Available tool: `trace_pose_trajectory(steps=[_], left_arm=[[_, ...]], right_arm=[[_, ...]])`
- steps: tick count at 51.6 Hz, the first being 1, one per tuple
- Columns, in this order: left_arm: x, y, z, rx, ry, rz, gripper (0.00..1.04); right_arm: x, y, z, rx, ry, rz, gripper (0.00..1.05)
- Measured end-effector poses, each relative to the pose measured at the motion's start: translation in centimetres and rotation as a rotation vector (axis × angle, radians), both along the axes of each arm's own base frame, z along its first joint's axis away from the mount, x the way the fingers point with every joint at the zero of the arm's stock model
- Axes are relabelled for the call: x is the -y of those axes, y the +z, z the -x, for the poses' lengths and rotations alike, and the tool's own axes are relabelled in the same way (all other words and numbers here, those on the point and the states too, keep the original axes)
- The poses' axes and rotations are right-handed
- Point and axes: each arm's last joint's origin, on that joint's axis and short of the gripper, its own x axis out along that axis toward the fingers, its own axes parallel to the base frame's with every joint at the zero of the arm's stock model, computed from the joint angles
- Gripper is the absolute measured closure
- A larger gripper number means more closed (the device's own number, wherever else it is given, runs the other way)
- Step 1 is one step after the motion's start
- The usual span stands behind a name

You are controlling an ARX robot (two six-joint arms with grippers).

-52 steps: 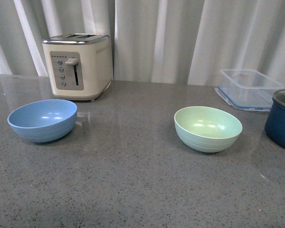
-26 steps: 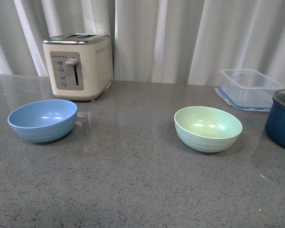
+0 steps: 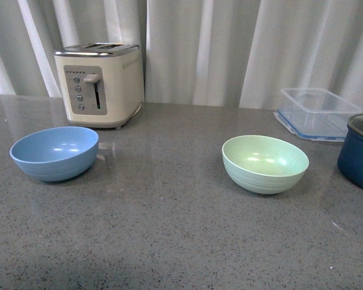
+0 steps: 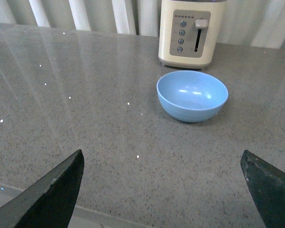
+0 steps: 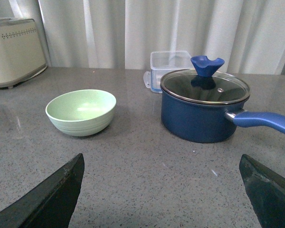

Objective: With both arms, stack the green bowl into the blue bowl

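The green bowl [image 3: 265,163] sits upright and empty on the grey counter, right of centre; it also shows in the right wrist view [image 5: 80,112]. The blue bowl [image 3: 54,152] sits upright and empty at the left, in front of the toaster; it also shows in the left wrist view [image 4: 192,95]. Neither arm shows in the front view. My left gripper [image 4: 161,166] is open and empty, well short of the blue bowl. My right gripper [image 5: 161,167] is open and empty, well short of the green bowl.
A cream toaster [image 3: 100,83] stands at the back left. A clear plastic container [image 3: 316,113] sits at the back right. A dark navy pot [image 5: 204,111] with glass lid and long handle stands right of the green bowl. White curtains hang behind the counter.
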Motion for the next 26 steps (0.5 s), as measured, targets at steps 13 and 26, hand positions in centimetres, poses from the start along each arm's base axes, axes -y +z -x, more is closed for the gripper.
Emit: trace_pose_trajectory(steps=[13, 26], left_arm=[[-1.2, 3.9, -4.3, -0.029, -0.021, 0.074, 0.07], [-3.2, 5.8, -9.9, -0.116, 0.014, 0.211, 0.07]], right_arm=[[0.0, 0.0, 0.0, 0.000, 0.000, 0.000, 0.10], [0.0, 0.0, 0.0, 0.000, 0.000, 0.000, 0.10]])
